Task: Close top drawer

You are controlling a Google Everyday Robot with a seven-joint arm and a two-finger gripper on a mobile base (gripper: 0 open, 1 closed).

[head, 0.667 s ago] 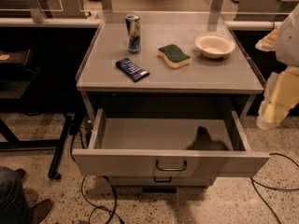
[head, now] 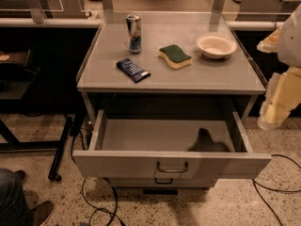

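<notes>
The top drawer (head: 117, 165) is a wide, shallow grey metal drawer, pulled far out from under the grey table top (head: 221, 74). Its tall flat front faces me, with a small dark wire handle (head: 172, 167) at its centre. The inside is bare except for a dark shadow at the front right. My gripper (head: 277, 102), pale cream, hangs at the right edge of the view, beside the table's right side and above the drawer's right front corner, not touching the drawer.
On the table top stand a drink can (head: 134, 33), a dark blue packet (head: 133, 70), a green-and-yellow sponge (head: 175, 56) and a white bowl (head: 216, 45). A lower drawer handle (head: 163, 181) shows beneath. Cables (head: 101, 199) lie on the floor. A person's shoes (head: 33, 211) are at the bottom left.
</notes>
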